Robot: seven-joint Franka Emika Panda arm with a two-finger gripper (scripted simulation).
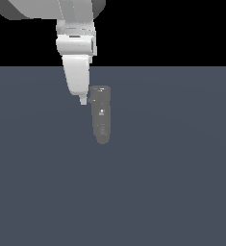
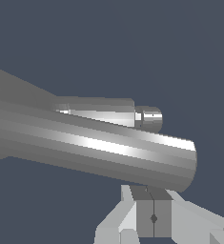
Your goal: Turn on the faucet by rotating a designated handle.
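**Colleague:** Where's the faucet from your seat?

**Me:** In the exterior view I have the dark grey, cylindrical faucet with its rounded end and white specks (image 1: 101,115) standing on the flat slate-blue worktop (image 1: 172,182), about mid-scene. The white arm comes down from above, and its white gripper (image 1: 83,100) sits just beside the upper part of the faucet, on the exterior view's left.

**Colleague:** Why hold it there and not over the top?

**Me:** I take it the part to turn projects sideways, so coming in at the flank lets me push it round instead of pressing down on the body. In the wrist view a broad grey cylinder (image 2: 99,147) fills the middle, with a slimmer, shiny grey rod with a stepped tip (image 2: 108,114) behind it. That slimmer one may be the handle, but I can't be sure which is which at this closeness.

**Colleague:** And the gripper, clenched or released?

**Me:** Clenched, on nothing: the wrist view shows the two fingers (image 2: 144,217) meeting at a seam, with nothing between them. I judge they will act as a single pushing tip. Whether they touch the faucet yet, I can't tell.
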